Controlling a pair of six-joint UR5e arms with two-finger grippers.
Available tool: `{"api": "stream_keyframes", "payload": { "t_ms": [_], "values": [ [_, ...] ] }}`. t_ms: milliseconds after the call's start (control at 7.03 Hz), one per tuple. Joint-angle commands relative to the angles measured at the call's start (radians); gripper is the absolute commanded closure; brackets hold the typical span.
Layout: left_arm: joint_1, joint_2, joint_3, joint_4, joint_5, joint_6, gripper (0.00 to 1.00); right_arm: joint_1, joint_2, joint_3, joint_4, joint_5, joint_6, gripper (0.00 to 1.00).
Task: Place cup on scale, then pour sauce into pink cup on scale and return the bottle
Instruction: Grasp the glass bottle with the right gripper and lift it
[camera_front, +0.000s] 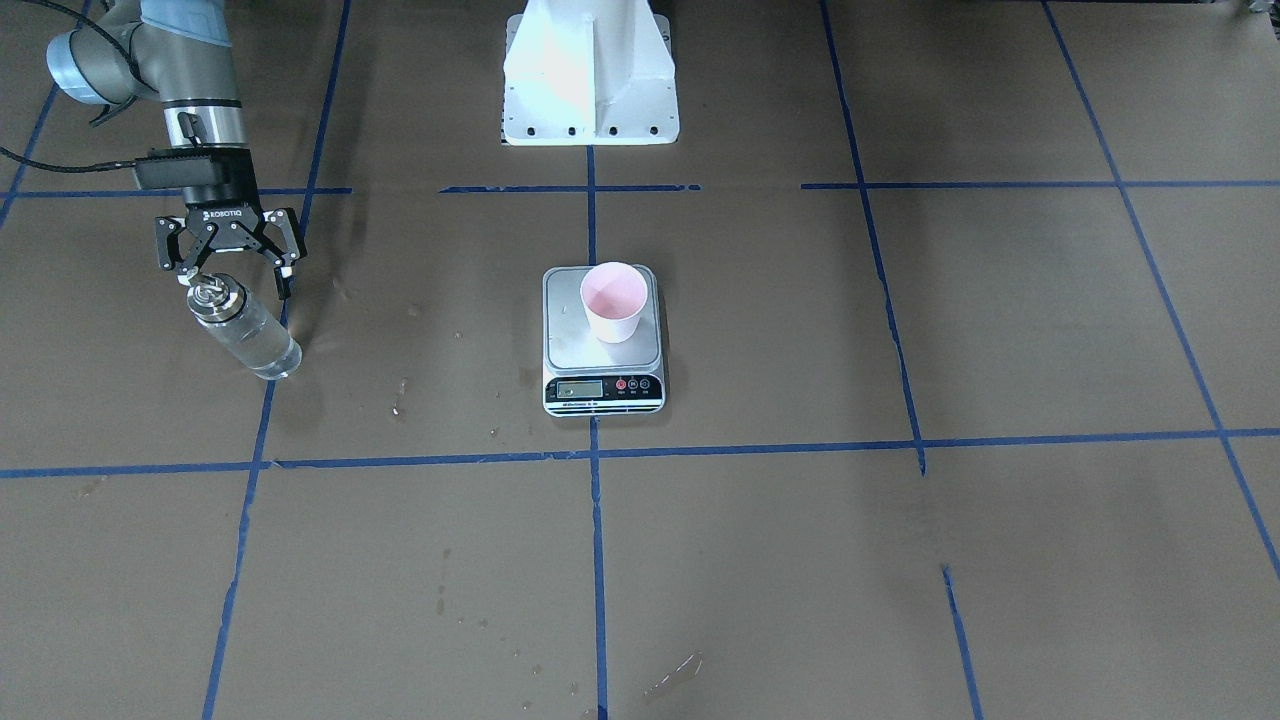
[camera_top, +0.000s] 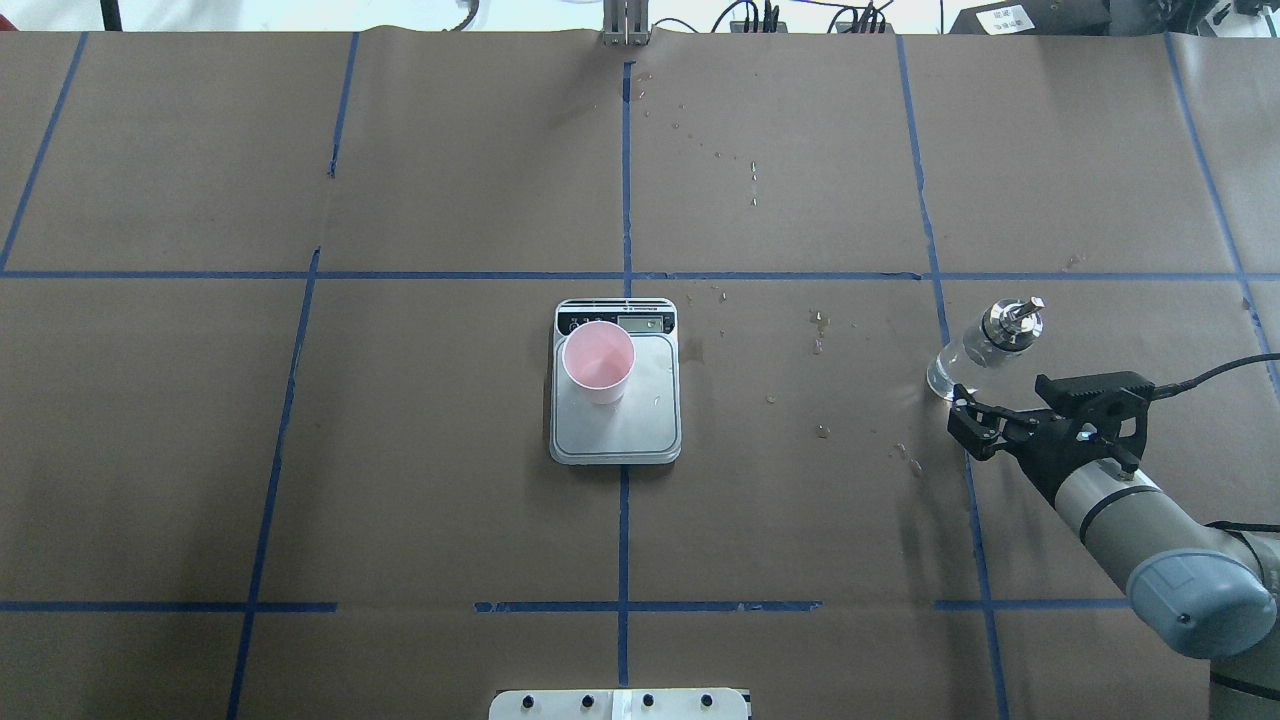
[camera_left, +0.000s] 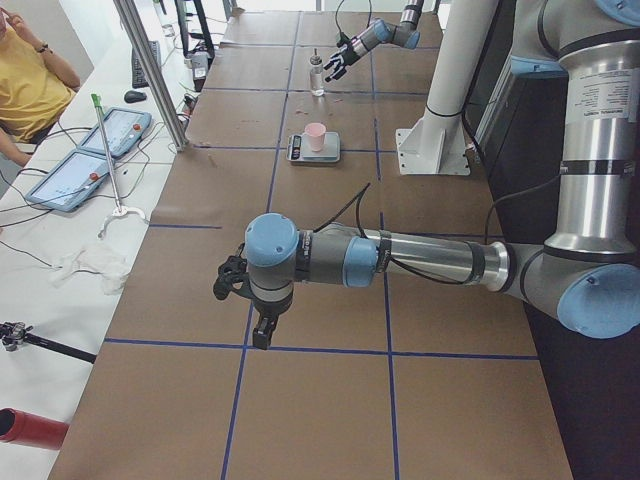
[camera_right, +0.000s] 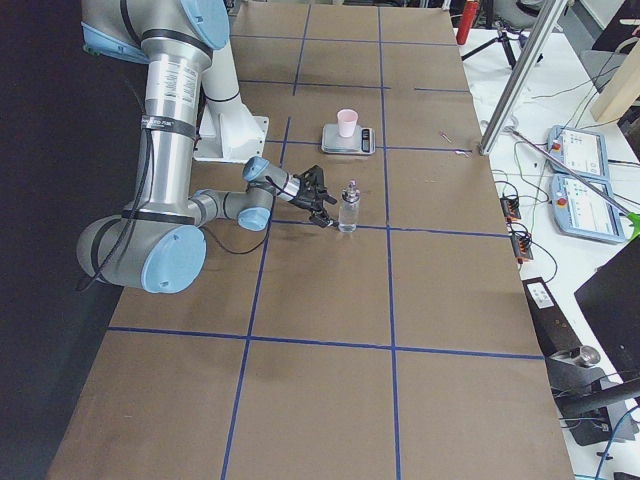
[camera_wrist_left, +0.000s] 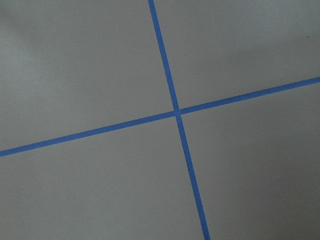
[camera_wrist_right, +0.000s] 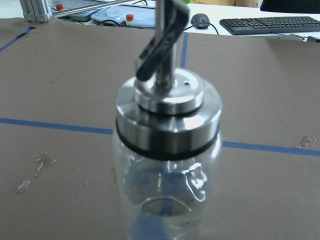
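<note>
right gripper (camera_front: 234, 284) spread wide near bottle (camera_front: 250, 340), left gripper (camera_left: 244, 308) open, cup (camera_front: 615, 300) on scale (camera_front: 575, 345)

The only legible text is the white brand name ROBOTIQ, printed on the body of the black two-finger right end effector (camera_front: 234, 284). On the flat square steel kitchen scale (camera_front: 603, 345), the small display (camera_front: 579, 389) and the button markings are too small to read.
</note>
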Motion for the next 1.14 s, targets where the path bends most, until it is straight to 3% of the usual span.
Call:
{"api": "stream_keyframes", "payload": {
  "t_ms": [0,996],
  "values": [
    [0.0,0.001,-0.002,0.001,0.0,0.0,0.0,0.022,0.047,-0.009,0.001,-0.019,-0.027,0.0],
    [0.002,-0.001,-0.002,0.001,0.0,0.0,0.0,0.066,0.078,-0.049,-0.001,-0.02,-0.046,0.0]
  ]
}}
